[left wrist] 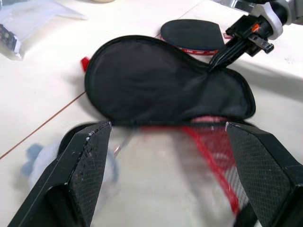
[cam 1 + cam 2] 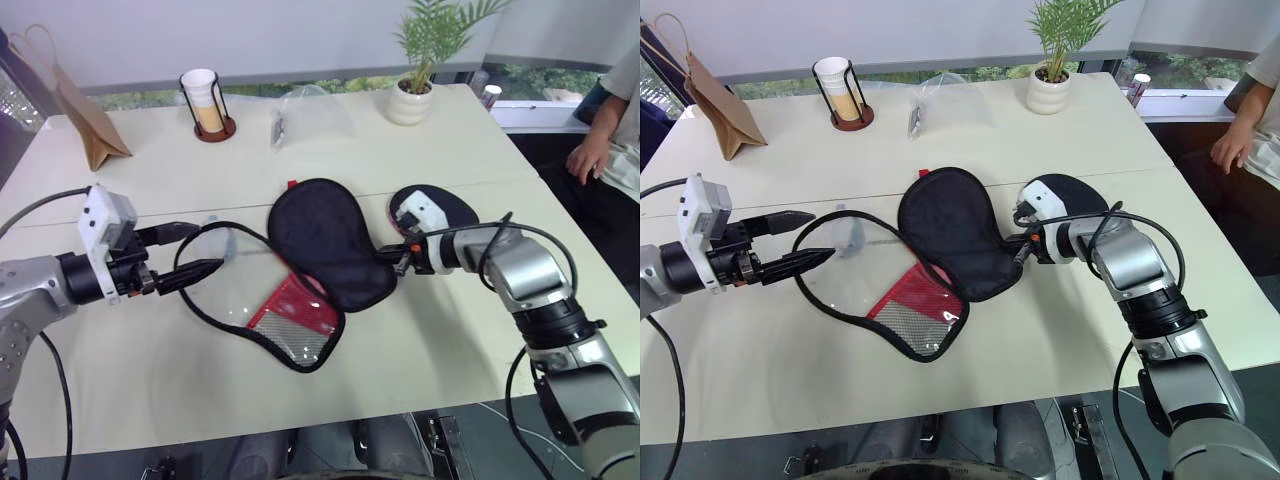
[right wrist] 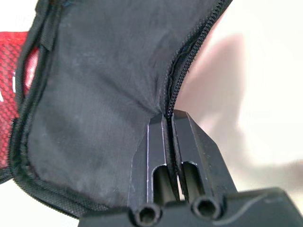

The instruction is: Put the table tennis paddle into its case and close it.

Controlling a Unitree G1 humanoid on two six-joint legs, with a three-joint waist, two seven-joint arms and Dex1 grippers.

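Observation:
The case (image 2: 325,240) lies unzipped mid-table, its black half flopped to the right and its other half with the red mesh panel (image 2: 295,315) spread to the left. My right gripper (image 2: 400,262) is shut on the case's zipper edge, seen close up in the right wrist view (image 3: 168,116). Just behind that gripper, flat on the table, is the table tennis paddle (image 2: 455,203), black face up with its red rim showing (image 1: 191,35). My left gripper (image 2: 205,248) hovers open at the left rim of the case, holding nothing.
A small pale blue and white plush toy (image 2: 848,235) sits by the left gripper's fingertips. At the back stand a paper bag (image 2: 85,110), a cup in a wire holder (image 2: 205,100), a clear plastic bag (image 2: 310,115) and a potted plant (image 2: 415,90). A person (image 2: 610,140) sits at the right edge.

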